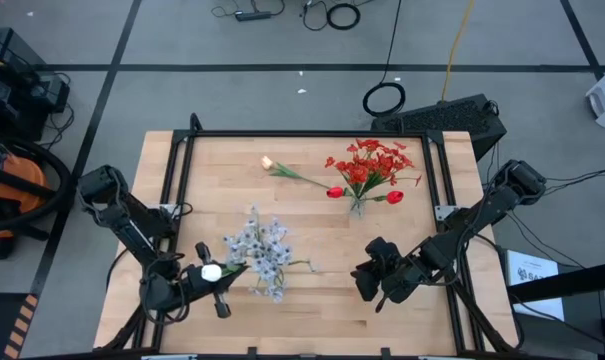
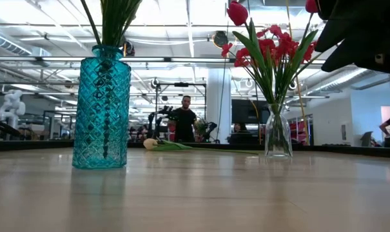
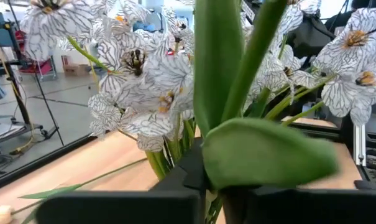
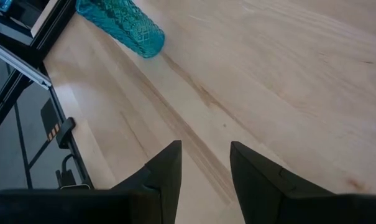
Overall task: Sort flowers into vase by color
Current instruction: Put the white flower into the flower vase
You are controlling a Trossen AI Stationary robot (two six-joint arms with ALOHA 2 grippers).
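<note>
My left gripper (image 1: 220, 273) hovers at the near-left of the table, shut on a cream-white tulip whose bud (image 1: 212, 271) shows right above it. Just beyond stands the teal vase (image 2: 101, 106), holding pale blue-white sprays (image 1: 259, 257). In the left wrist view those sprays (image 3: 144, 81) fill the background. The clear glass vase (image 2: 277, 132) carries red blossom clusters (image 1: 370, 163) and red tulip buds (image 1: 334, 192). A second cream tulip (image 1: 269, 163) lies flat on the far half of the table. My right gripper (image 1: 366, 283) is open above the near-right of the table. My left gripper (image 3: 215, 186) pinches the tulip's green stem (image 3: 217, 124) between its two fingers, beside a broad leaf (image 3: 268, 155) that bulges over one finger. The fingers come roughly level from the table's left, across the stem. The tulip stands about upright, lifted clear of the table.
The right wrist view shows bare wood under my right gripper (image 4: 205, 162) and the teal vase (image 4: 122, 25) farther off. A dark frame (image 1: 182, 170) edges the table. A person (image 2: 184, 122) stands in the room beyond. An orange vacuum (image 1: 7, 190) sits on the floor at left.
</note>
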